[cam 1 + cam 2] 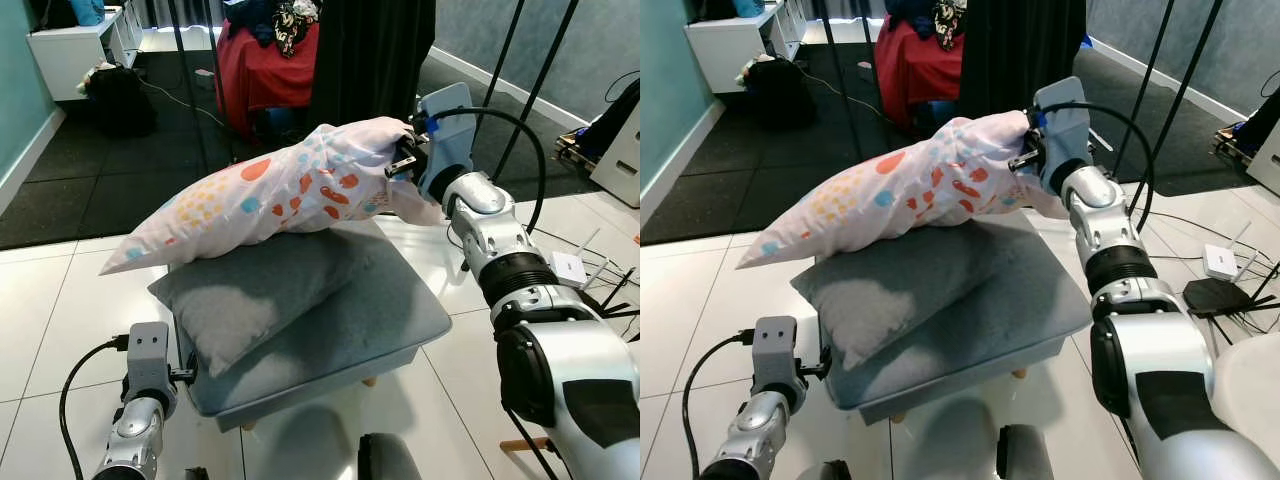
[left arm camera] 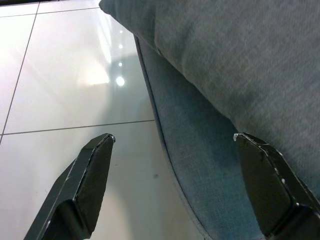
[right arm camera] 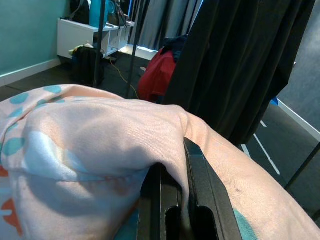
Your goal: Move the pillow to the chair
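Fingers [image 3: 200,200] of the right gripper [image 1: 405,160] are pinched tight on a fold of the pillow [image 1: 270,195] at its far-right end; cloth bunches over and between them in the wrist view. The pillow is pale pink w/ orange, teal and yellow spots. Its long axis runs left-right across the scene, tilted: the gripped end is up high on the robot's right, the other corner points down and to the left, hanging past the edge of the grey cushion [image 1: 260,290]. The pillow's underside rests along the top of that cushion, approx. mid-length. The cushion lies on a blue-grey padded stool [image 1: 400,320] w/ short wooden legs, standing on white floor tiles [image 1: 50,320].

The left gripper [image 2: 175,165] sits low beside the stool's near-left corner, fingers spread wide apart, holding nothing; one finger is in front of the tiles, the other in front of the stool's side.

Behind: a dark curtain [image 1: 375,50] and sth draped in red cloth [image 1: 270,70].
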### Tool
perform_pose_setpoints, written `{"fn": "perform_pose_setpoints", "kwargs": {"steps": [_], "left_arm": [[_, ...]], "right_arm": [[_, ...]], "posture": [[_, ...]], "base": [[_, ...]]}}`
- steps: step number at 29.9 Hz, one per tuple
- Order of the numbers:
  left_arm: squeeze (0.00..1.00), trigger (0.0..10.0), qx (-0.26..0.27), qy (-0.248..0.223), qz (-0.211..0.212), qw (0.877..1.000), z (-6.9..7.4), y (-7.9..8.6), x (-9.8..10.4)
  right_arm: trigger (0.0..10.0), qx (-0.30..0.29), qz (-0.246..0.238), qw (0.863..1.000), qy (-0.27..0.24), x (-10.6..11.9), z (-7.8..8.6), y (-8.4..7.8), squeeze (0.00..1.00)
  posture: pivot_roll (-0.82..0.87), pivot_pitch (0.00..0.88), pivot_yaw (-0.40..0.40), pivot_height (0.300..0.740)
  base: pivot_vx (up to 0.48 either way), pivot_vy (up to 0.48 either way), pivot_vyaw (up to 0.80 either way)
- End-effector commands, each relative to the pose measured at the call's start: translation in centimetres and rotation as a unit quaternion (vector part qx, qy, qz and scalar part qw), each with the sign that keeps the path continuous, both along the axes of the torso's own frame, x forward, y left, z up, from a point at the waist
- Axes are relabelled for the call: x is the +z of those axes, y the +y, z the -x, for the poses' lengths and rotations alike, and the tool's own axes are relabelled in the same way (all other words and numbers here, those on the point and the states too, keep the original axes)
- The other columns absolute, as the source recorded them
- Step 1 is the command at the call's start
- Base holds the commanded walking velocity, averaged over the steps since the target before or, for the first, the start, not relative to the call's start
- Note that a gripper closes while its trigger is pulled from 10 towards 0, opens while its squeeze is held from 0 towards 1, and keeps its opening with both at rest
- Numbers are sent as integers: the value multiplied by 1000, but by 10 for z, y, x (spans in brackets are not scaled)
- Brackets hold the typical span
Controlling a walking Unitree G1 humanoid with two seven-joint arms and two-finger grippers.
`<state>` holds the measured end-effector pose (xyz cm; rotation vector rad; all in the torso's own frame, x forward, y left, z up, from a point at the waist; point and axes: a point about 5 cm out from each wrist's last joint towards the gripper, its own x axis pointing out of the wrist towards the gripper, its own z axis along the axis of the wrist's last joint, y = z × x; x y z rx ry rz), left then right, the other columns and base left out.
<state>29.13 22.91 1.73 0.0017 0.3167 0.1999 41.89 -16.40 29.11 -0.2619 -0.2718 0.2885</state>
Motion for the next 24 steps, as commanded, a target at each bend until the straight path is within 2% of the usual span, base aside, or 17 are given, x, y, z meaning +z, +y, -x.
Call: {"fn": "perform_pose_setpoints", "kwargs": {"steps": [1,8,19,24], "left_arm": [[0,10000,2,13,3,1000,5,1,-6],[0,10000,3,28,2,1000,10,1,-12],[0,10000,5,35,1,999,11,1,-13],[0,10000,11,34,7,999,9,0,-12]], "right_arm": [[0,5,-6,999,-40,19,3,1,0],[0,23,-10,999,-20,3,4,6,0],[0,30,-13,999,-18,0,5,7,0],[0,53,-15,998,-17,-3,7,14,0]], "posture": [[-147,13,-75,580],[-142,7,-73,610],[-140,0,-73,635],[-142,0,-71,655]], "base": [[0,0,0],[0,0,0],[0,0,0],[0,0,0]]}}
